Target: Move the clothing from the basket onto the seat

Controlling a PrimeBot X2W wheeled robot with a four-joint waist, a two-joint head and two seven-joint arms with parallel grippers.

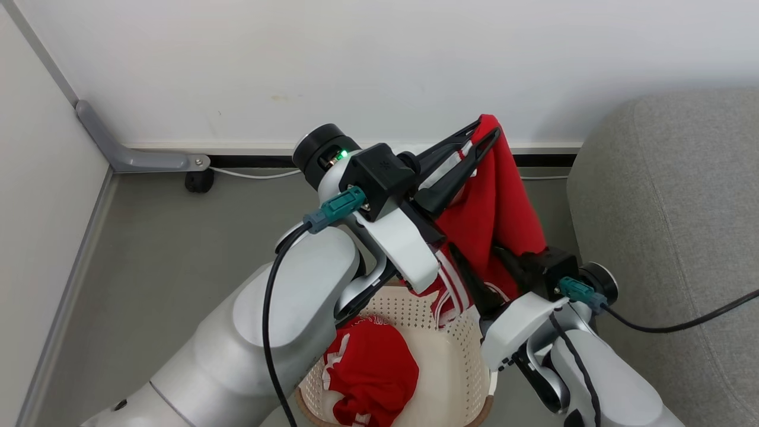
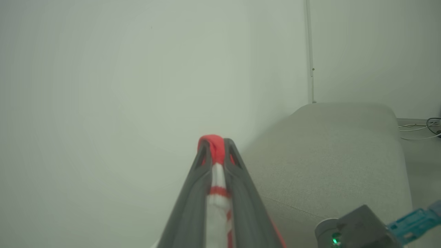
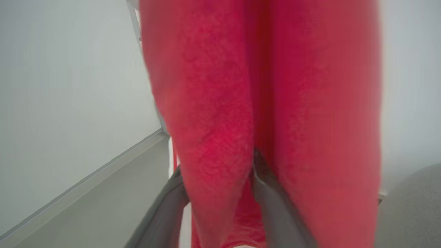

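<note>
My left gripper (image 1: 483, 133) is raised high and shut on the top fold of one piece of clothing (image 1: 495, 207), a red garment with white striped trim that hangs down over the basket (image 1: 456, 362). The left wrist view shows that gripper (image 2: 215, 144) pinching red and white fabric. Lower down, my right gripper (image 1: 474, 264) stands open, its fingers (image 3: 275, 206) on either side of the hanging red clothing (image 3: 213, 103), which covers their tips. A second red garment (image 1: 370, 373) lies crumpled in the cream perforated basket. The grey seat (image 1: 670, 207) is at the right.
A white wall and baseboard run along the back, with a grey metal bracket (image 1: 127, 155) and a cable on the grey floor (image 1: 178, 249) at the left. The seat (image 2: 327, 155) stands just right of the basket. A black cable trails from my right wrist across the seat.
</note>
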